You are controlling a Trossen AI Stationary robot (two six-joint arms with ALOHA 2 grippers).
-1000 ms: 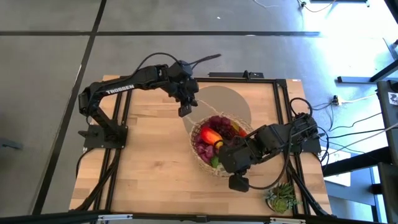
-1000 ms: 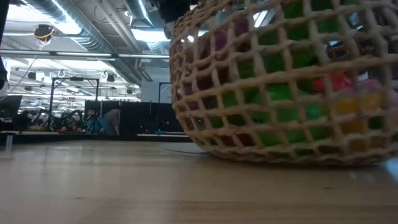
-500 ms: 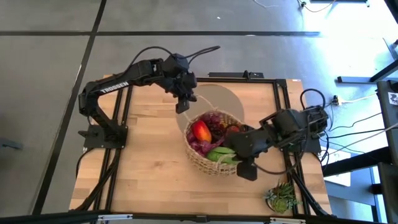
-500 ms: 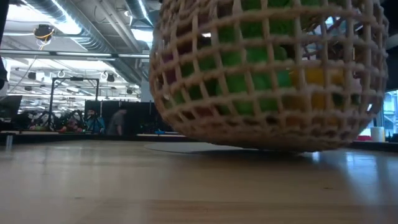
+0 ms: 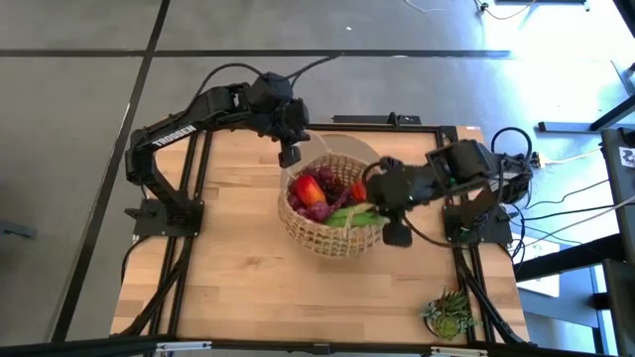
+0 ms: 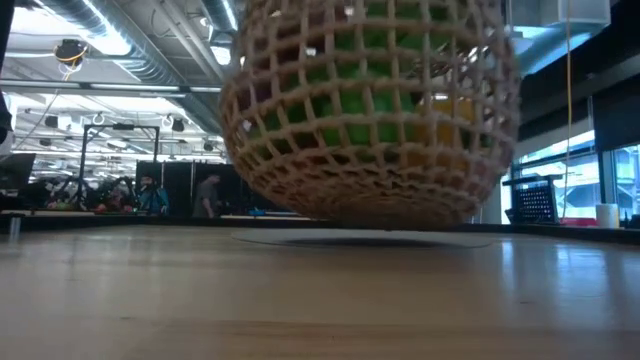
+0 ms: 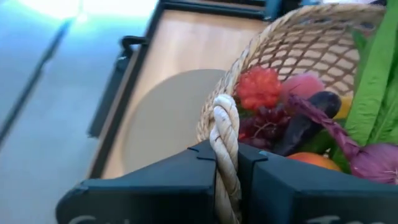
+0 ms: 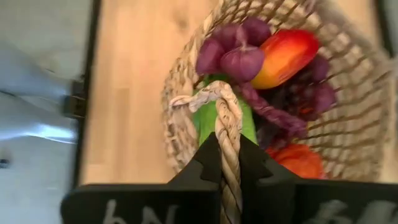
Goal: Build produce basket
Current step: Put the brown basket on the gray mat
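Basket [image 5: 332, 213] is loaded and off the desk [image 5: 228, 268]: low view shows its woven underside [image 6: 370, 190] hanging clear of the wood with a shadow below it. Two-arm carry. Left tool [image 7: 225, 163] is clamped shut on the rope handle [image 7: 225, 134] at the rim on its side; right tool [image 8: 229, 163] is clamped shut on the rope [image 8: 227, 118] at the opposite rim. Holding at opposite points makes sense: keeps the load from swinging or dumping, which one grip on a thin loop probably wouldn't. Overhead, left tool [image 5: 290, 151] sits at the far-left rim and right tool [image 5: 389, 203] at the right rim, with the basket between them over the desk's middle, partly over the round grey mat [image 5: 347, 159]. Produce inside: red pepper [image 5: 308, 186], purple grapes [image 5: 337, 183], green leafy stalk [image 5: 352, 213], orange-red piece [image 8: 285, 55]. Basket looks tilted a bit in the overhead, so spill risk if the arms drift out of sync. My read: filling looks done, this is the lift/relocate step. Potted plant [image 5: 448, 312] sits at the desk's near right corner, well apart.
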